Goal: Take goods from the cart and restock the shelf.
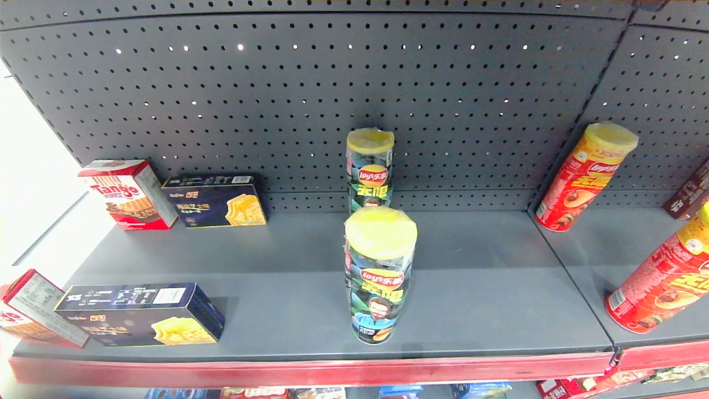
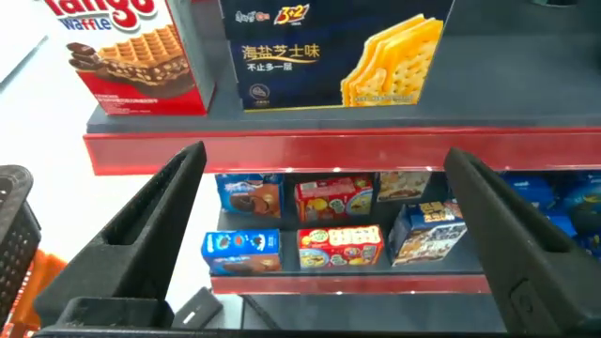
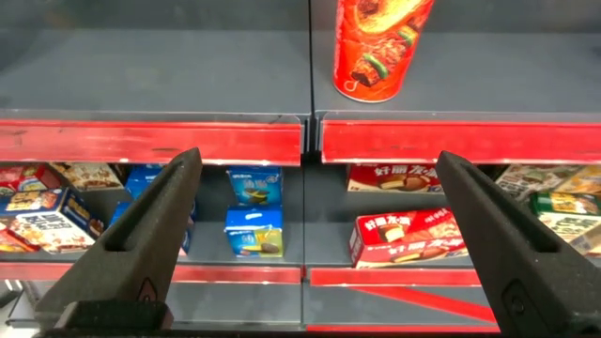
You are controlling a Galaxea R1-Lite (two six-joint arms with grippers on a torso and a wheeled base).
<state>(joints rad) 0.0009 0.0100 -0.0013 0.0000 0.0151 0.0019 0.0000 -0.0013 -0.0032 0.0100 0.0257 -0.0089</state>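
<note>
- Head view is looking down on the grey shelf (image 1: 487, 277). Two green chip cans with yellow lids are standing upright mid-shelf: front green can (image 1: 380, 277) near the red lip, rear green can (image 1: 370, 169) against the pegboard.
- The right-hand section is carrying two red chip cans, rear red can (image 1: 587, 177) and front red can (image 1: 659, 282).
- On the left, a wafer box (image 1: 128, 194) and a dark cracker box (image 1: 216, 200) are sitting at the back. A second cracker box (image 1: 141, 314) and a second wafer box (image 1: 30, 310) are sitting at the front edge.
- Left gripper (image 2: 324, 155) is hanging below the lip with fingers spread wide, gripping nothing. Its camera is facing the front wafer and cracker boxes head-on.
- It is also picking up lower tiers of small snack boxes (image 2: 338, 225) and a black mesh basket (image 2: 14, 235) at the edge.
- Right gripper (image 3: 319, 155) is likewise spread and carrying nothing, facing the seam between the two shelf sections (image 3: 312, 131).
- One red can is standing just beyond that seam, with blue boxes (image 3: 254, 211) and red boxes (image 3: 408, 235) on the tiers underneath.
</note>
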